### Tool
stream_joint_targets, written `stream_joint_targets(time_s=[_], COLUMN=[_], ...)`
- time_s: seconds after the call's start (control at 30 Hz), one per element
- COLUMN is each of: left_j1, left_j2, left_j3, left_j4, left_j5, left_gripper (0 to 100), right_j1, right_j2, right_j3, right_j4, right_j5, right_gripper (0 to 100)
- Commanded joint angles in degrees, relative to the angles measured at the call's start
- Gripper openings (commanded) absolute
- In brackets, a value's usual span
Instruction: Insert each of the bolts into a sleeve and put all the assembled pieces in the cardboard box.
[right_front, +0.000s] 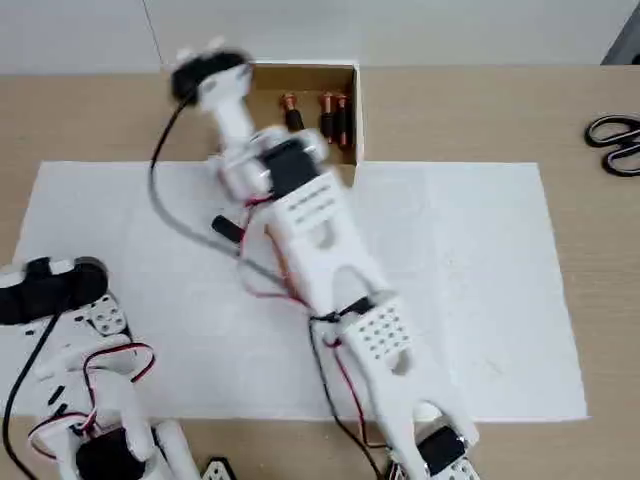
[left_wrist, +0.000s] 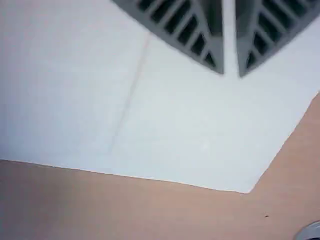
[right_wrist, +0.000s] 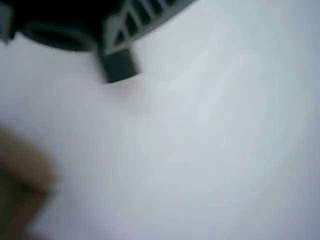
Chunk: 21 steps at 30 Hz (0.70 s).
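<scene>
Near-left: the left arm (right_front: 90, 400) sits folded low by the near-left corner of the white sheet (right_front: 470, 290). Its left claw (left_wrist: 231, 72) hangs over the sheet close to a corner, w/ tan counter (left_wrist: 125, 210) just past the edge. The gray lattice fingers (left_wrist: 200, 40) are closed to a thin slit, nothing btwn them.

Mid: the right arm (right_front: 330, 250) rises from the near-right base & stretches diagonally across the sheet twd far-left. A small black piece (right_front: 228, 228) shows beside it over the sheet; can't tell if it's a loose part or arm hardware.

At that arm's far end, blurred, the right claw (right_front: 208, 68) is by the left wall of the cardboard box (right_front: 352, 100). Open or closed: cannot tell. Right wrist view: a small dark block (right_wrist: 119, 66) at the tip of a gray lattice part, pale surface behind. Block's identity unclear.

Far: the box sits on the counter at the sheet's far edge. Inside are 3 assembled pieces (right_front: 327, 115), copper bolts (right_front: 289, 102) in black sleeves (right_front: 342, 130), side by side in the right half.

Far-right: scissors (right_front: 615, 142) on bare counter, well apart from the box.
</scene>
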Motion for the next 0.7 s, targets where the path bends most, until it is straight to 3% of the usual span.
stream_joint_targets(time_s=[0.0, 0.13, 0.3, 0.47, 0.67], left_j1=[1.1, 1.1, 1.4, 1.4, 1.3], left_j2=[-0.6, -0.6, -0.6, -0.6, -0.6], left_j3=[-2.5, -2.5, -2.5, -2.5, -2.5], left_j4=[0.3, 0.3, 0.3, 0.3, 0.3], left_j5=[0.4, 0.4, 0.4, 0.4, 0.4], left_gripper=[1, 1, 1, 1, 1], right_j1=[7.6, 14.0, 16.0, 17.4, 23.9], right_j2=[-11.4, -19.8, -27.2, -27.8, -22.1], right_j3=[8.9, 29.8, 50.5, 54.2, 54.3], right_j4=[0.5, 0.3, 0.0, -0.1, -0.2], right_j5=[0.4, 0.3, 0.0, -0.2, -3.9], right_gripper=[0.4, 0.4, 0.4, 0.4, 0.4])
